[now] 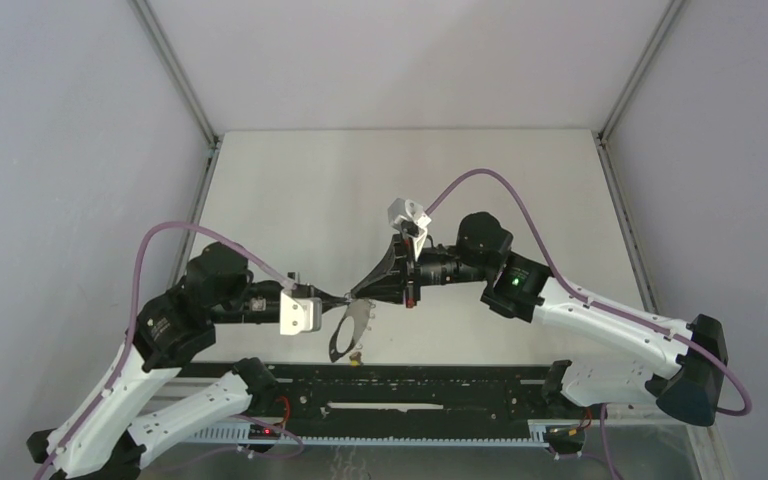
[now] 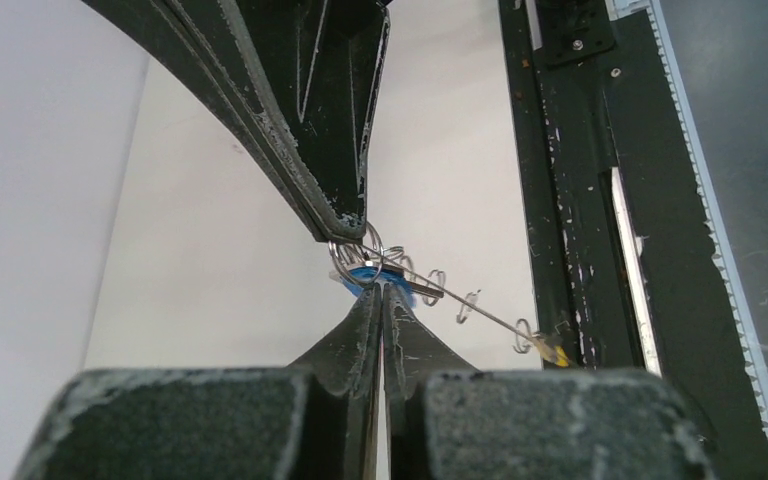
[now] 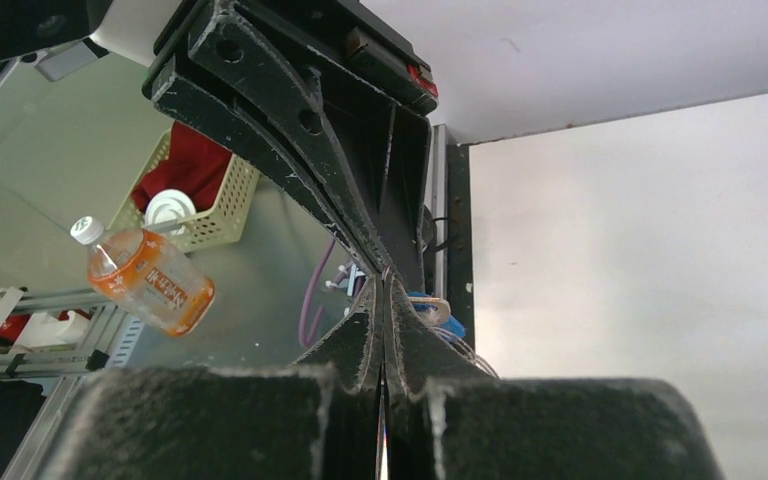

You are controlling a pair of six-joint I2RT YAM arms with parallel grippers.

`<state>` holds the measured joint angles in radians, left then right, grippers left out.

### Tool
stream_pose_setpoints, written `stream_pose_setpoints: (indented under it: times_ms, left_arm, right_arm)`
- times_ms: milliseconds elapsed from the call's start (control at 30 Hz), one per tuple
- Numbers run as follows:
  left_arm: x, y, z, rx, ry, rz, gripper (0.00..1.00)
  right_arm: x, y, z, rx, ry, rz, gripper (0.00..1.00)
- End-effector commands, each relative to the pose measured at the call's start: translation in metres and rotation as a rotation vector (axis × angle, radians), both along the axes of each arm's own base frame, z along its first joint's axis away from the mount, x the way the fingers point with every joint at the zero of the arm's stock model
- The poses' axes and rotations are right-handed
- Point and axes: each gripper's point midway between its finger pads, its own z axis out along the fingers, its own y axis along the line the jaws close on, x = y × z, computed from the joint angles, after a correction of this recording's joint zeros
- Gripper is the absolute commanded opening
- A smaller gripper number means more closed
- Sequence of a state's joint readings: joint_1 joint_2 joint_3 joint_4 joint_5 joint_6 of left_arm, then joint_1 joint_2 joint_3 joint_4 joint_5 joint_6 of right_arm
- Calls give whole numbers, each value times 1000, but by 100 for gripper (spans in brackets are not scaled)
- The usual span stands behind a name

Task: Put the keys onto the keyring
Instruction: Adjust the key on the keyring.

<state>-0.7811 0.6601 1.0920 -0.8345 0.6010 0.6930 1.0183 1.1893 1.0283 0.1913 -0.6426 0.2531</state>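
Note:
My two grippers meet tip to tip above the table's near middle. The left gripper (image 1: 343, 298) (image 2: 380, 290) is shut by the blue key (image 2: 365, 272), with its blue head just beside the fingertips. From the other side, the right gripper (image 1: 357, 293) (image 3: 385, 285) is shut on the thin keyring (image 1: 336, 340) at its top. The keyring's flat plate slants away from the pinch with small metal loops strung along it. The yellow key (image 1: 357, 357) (image 2: 557, 352) hangs at its low end. In the right wrist view the blue key (image 3: 430, 305) peeks out beside my fingers.
A black slotted rail (image 1: 410, 385) runs along the near table edge, just under the hanging keyring. Grey walls close in the left, right and far sides. Off the table, an orange bottle (image 3: 145, 280) and a yellow basket (image 3: 205, 200) show in the right wrist view.

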Motion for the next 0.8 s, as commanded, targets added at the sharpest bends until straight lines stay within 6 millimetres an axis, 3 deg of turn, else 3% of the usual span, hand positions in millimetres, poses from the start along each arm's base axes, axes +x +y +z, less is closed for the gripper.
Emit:
stream_pose_setpoints:
  times_ms: [0,300,533,767]
  left_arm:
    - [2,-1,-4,9,-58,-17,4]
    - [0,3,-14,45,-109,-28,1]
    - [-8,2,-15,46,-105,-72,5]
    - [13,10,10,-42,-48,136,33]
  right_arm:
    - [1,-2,23,68,-24,-27,0]
    - [2,-3,23,76,-21,-40,0]
    - [4,-5,21,79,-17,-51,0]
    - [-4,-9,21,94,-26,-14,0]
